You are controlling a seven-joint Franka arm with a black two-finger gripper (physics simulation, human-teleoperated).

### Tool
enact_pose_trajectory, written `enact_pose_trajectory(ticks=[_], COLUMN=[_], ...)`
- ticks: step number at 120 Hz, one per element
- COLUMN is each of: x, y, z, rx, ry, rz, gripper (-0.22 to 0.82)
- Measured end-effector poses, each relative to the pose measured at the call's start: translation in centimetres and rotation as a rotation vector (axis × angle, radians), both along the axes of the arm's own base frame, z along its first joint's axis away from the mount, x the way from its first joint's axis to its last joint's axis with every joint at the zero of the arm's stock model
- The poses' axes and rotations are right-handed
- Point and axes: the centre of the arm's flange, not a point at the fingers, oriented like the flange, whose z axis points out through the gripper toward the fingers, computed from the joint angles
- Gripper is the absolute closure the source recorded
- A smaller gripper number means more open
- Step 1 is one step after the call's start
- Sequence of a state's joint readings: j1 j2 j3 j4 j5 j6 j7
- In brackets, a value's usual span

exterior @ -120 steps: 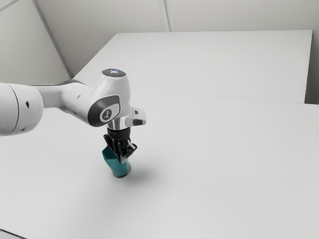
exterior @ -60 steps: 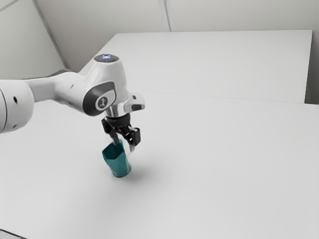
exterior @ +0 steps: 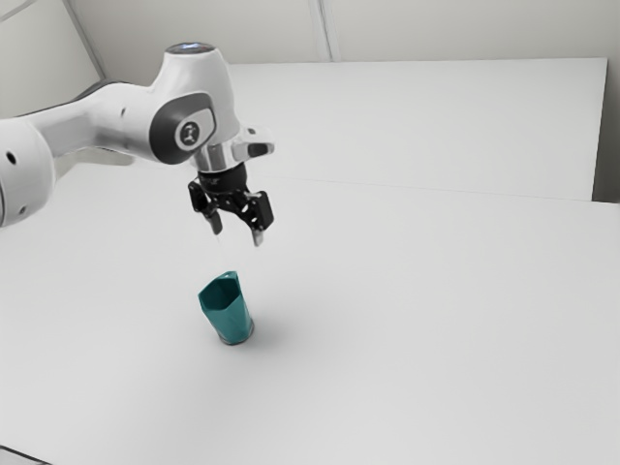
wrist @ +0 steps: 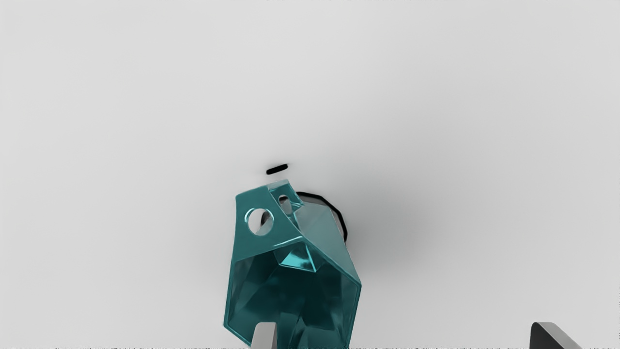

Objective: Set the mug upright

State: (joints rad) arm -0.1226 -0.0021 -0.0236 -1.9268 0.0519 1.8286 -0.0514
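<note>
Teal mug (exterior: 230, 318) stood on its base on the white table (exterior: 436, 320), mouth up. Above the mug we held our hand (exterior: 236, 233), fingers spread, apart from it. Far beyond the mug we noted a pale wall (exterior: 465, 29).

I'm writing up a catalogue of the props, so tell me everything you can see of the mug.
The mug is teal and faceted, with a glossy surface that could be plastic or glass. Its angular mouth is wide open; beside it a panel has a round hole. The base looks pale with a dark edge. It stands base down on the table, its body slanting toward the exterior view's left. My open pincer hangs above, clear of it.
</note>
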Motion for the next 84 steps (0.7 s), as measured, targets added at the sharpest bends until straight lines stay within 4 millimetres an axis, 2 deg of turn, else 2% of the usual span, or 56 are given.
enact_pose_trajectory(ticks=[44, 84], x=[2.6, 4.4], y=[3.0, 4.0], z=[6.2, 12.3], rx=[-0.029, -0.025], ry=[-0.025, -0.083], rz=[0.058, 0.072], gripper=[0.03, 0.02])
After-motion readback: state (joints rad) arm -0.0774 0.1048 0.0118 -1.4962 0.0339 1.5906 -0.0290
